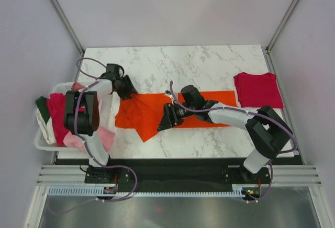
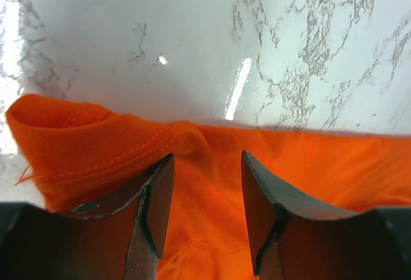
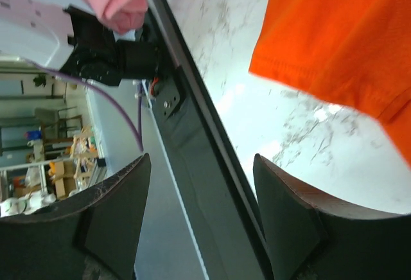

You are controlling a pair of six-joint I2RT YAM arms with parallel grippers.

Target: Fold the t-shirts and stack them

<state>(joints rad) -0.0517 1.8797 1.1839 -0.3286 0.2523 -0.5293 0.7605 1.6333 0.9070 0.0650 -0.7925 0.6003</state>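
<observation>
Top view: orange t-shirt lies across the marble surface; folded crimson t-shirt at right.
Left wrist: left fingers parted above its stitched hem, gripping nothing; best to pinch it squarely, without bunching.
Right wrist: right fingers wide, empty; cluttered room beyond.

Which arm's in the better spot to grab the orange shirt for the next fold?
Left, most likely. The left gripper has open jaws straddling a ridge of the orange t-shirt. The right gripper is open too, but frames only table edge, the shirt off to one side.
</observation>
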